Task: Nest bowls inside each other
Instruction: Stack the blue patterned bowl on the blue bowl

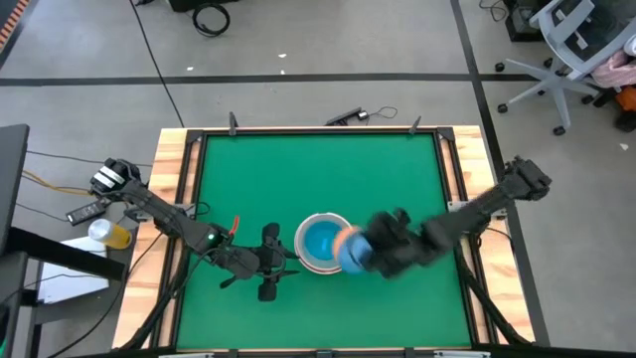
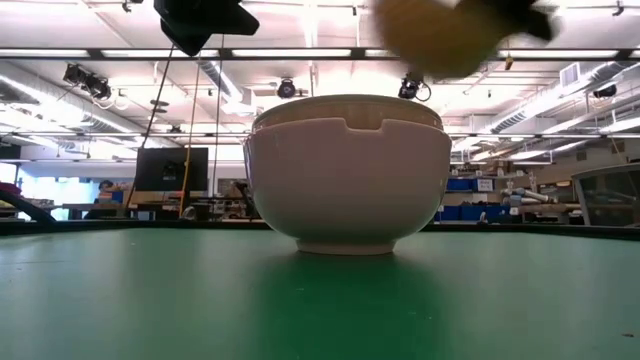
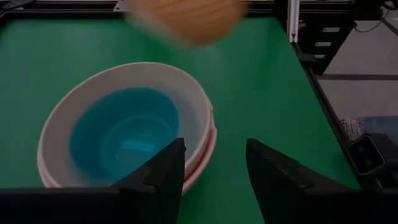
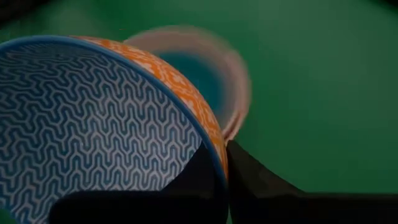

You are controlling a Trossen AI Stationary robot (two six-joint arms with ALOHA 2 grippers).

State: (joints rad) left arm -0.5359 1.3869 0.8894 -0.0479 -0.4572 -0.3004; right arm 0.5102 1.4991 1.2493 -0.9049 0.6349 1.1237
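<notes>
Right wrist view shows the right end effector [image 4: 225, 163] clenched on the rim of a round plastic bowl, orange outside with a blue zigzag-patterned inside [image 4: 93, 130], carried tilted in the air near the stacked bowls. That thin rim looks a sound hold; the bowl seems light, stiff and somewhat slippery (a firm pinch should suit). On the green surface [image 1: 397, 179] a large white round bowl [image 2: 345, 185] holds a cream bowl with a blue-lined inside [image 3: 124, 134]. Just beside it, the left end effector [image 3: 214, 180] hangs released and empty.
</notes>
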